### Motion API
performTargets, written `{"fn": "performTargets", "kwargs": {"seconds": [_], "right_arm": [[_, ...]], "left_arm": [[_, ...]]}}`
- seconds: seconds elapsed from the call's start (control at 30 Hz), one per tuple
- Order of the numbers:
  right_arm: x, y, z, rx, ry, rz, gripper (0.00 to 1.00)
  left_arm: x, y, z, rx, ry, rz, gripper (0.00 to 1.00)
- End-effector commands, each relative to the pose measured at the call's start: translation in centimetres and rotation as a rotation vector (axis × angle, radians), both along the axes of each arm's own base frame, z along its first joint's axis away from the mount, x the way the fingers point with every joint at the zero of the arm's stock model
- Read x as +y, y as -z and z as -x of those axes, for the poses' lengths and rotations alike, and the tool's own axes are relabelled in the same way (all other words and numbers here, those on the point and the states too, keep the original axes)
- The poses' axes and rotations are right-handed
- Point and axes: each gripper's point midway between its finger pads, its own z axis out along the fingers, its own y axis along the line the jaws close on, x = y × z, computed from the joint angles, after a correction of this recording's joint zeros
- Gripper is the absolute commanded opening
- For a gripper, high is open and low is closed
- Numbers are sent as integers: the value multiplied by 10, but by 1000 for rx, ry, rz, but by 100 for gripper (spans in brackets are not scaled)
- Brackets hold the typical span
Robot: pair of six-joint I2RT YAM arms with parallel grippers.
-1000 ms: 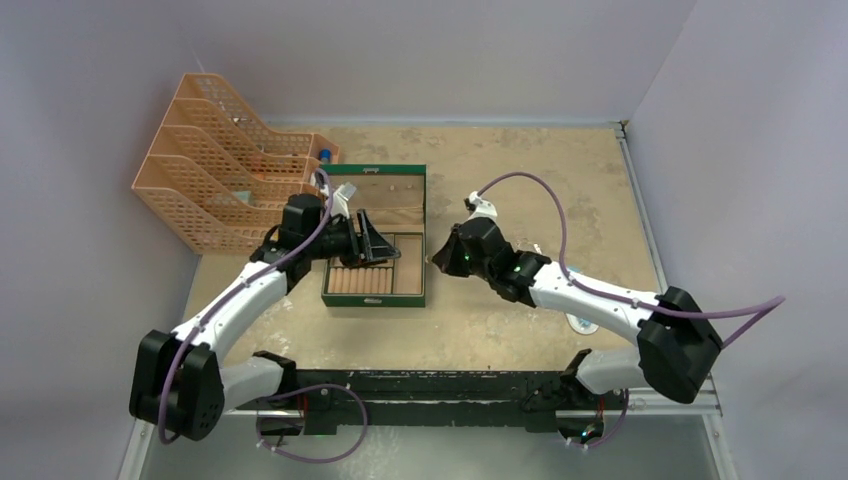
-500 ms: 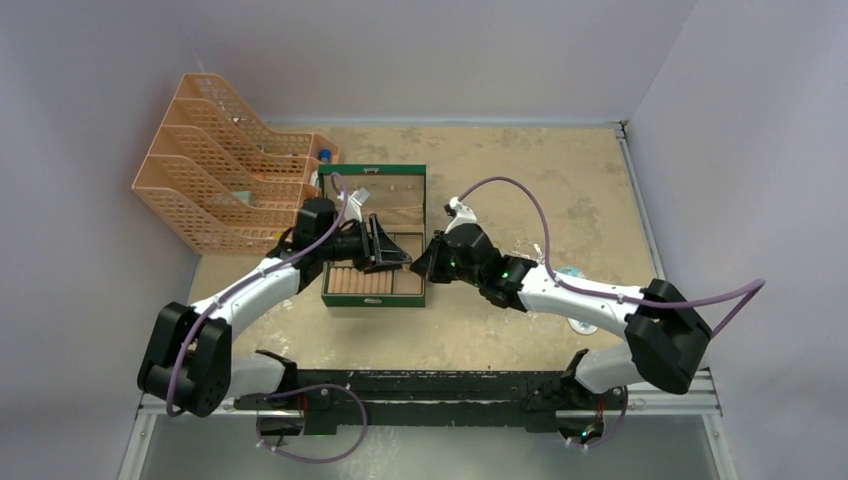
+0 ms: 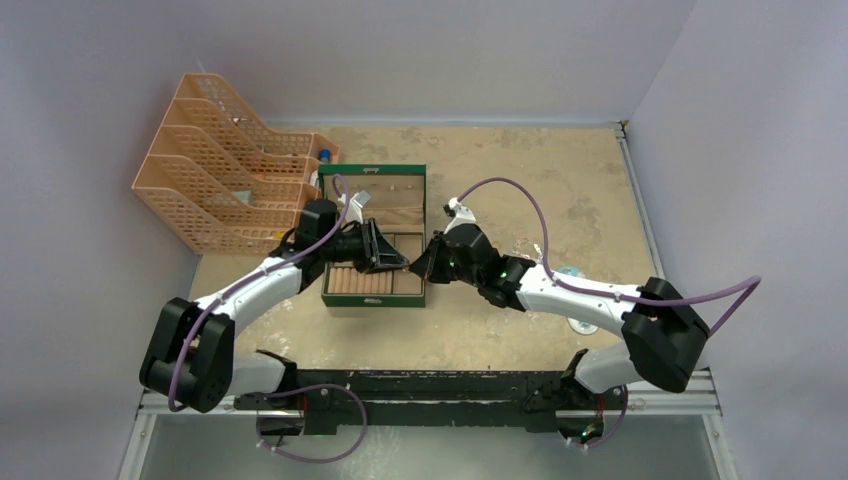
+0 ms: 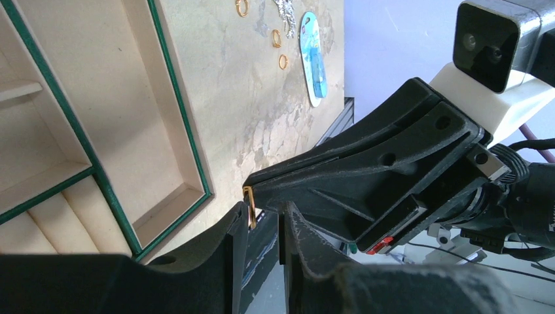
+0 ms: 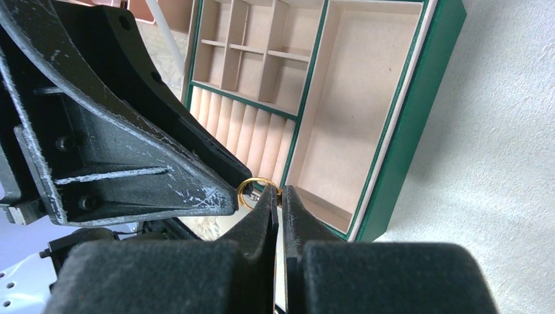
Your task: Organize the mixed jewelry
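Hanging clear of every surface, a thin gold ring [image 5: 257, 191] is held in the air by the right gripper [image 5: 278, 193]. The gripper's two black fingers are closed to a hairline gap, and the ring is nipped at their very tips. In the left wrist view the ring is seen edge-on, at the inner face of one finger of the left gripper [image 4: 263, 212]; whether it touches that finger cannot be told. The left gripper's fingers are parted by a narrow gap, wider than the ring is thick, and nothing is clamped between them.

In the top view the two grippers are set tip to tip at the right-hand wall of a green box with tan compartments [image 5: 406, 131], towards its near end. The box is lying open. A large plain compartment, several small cells and a row of ribbed rolls are seen in it from the right wrist.

Three loose gold rings [image 4: 276, 38] are recorded on the tan mottled table [image 3: 520, 180], to the right of the box and apart from it. They lie separately, with a silvery glittery tangle [image 4: 285, 12] just beside them and a light-blue oval packet [image 4: 313, 59] near. An orange mesh file rack [image 3: 215, 175] is stood at the far left, beside the box's far-left corner.
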Motion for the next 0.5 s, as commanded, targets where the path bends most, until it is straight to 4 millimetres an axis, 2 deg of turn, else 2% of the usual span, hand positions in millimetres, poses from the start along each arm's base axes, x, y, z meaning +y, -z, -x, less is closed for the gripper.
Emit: {"fn": "performTargets", "kwargs": {"seconds": [0.0, 0.13, 0.23, 0.27, 0.47], "right_arm": [[13, -20, -4, -27, -8, -60, 1], [14, -20, -4, -25, -10, -62, 1], [14, -22, -4, -17, -7, -59, 1], [14, -23, -3, -18, -10, -64, 2], [15, -36, -2, -27, -11, -100, 3]], "left_arm": [[0, 1, 0, -29, 6, -3, 22], [0, 4, -1, -24, 7, -11, 18], [3, 6, -4, -21, -5, -50, 8], [3, 4, -5, -27, -2, -55, 1], [0, -6, -4, -49, 31, -35, 0]]}}
